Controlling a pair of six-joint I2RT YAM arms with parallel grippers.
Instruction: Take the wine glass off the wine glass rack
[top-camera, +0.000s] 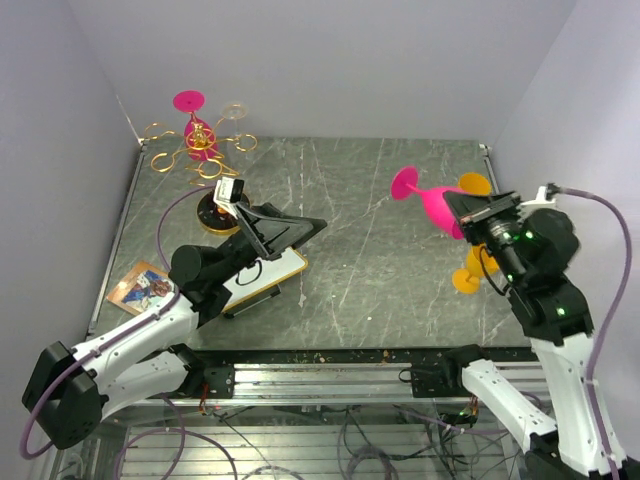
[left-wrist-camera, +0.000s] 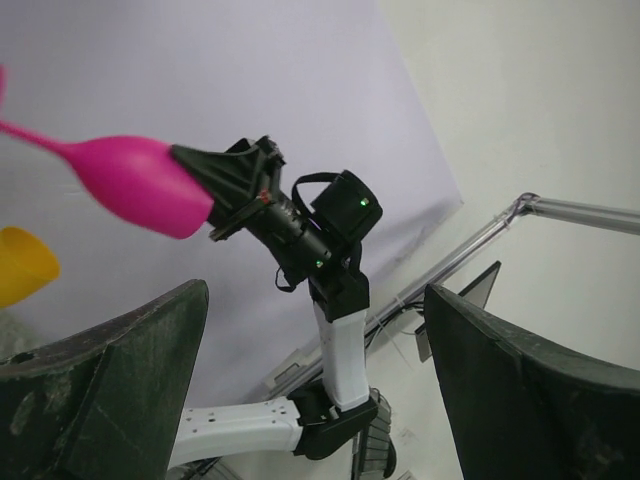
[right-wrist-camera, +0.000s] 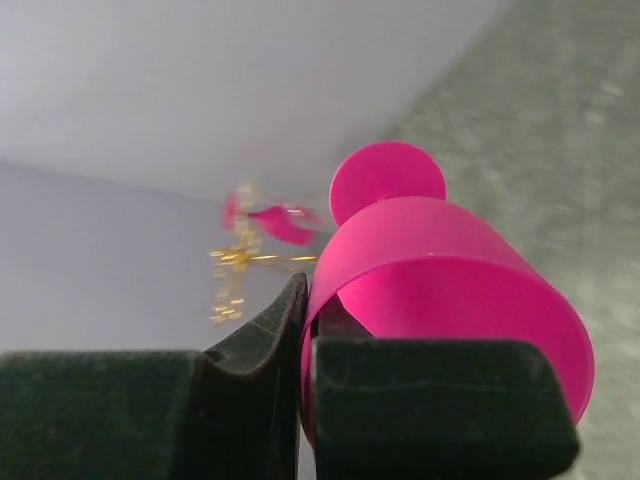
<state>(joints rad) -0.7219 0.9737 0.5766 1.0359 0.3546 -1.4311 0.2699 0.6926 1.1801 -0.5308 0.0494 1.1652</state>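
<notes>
One magenta plastic wine glass (top-camera: 435, 208) was off the gold wire rack (top-camera: 200, 140), rim pinched in our right fingers (right-wrist-camera: 430, 400); left fingers (left-wrist-camera: 110, 380) spread, empty. Next, we reckoned: set it on the bench (top-camera: 380, 270).

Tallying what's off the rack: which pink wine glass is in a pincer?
The pink wine glass at right, rim pinched by the right pincer; the other pink glass is on the gold rack.

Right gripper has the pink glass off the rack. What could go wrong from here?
The right gripper pinches only the rim wall of the pink wine glass, held sideways in the air; it could pivot or slip. Two orange glasses sit close beside it, so setting down could knock them.
</notes>
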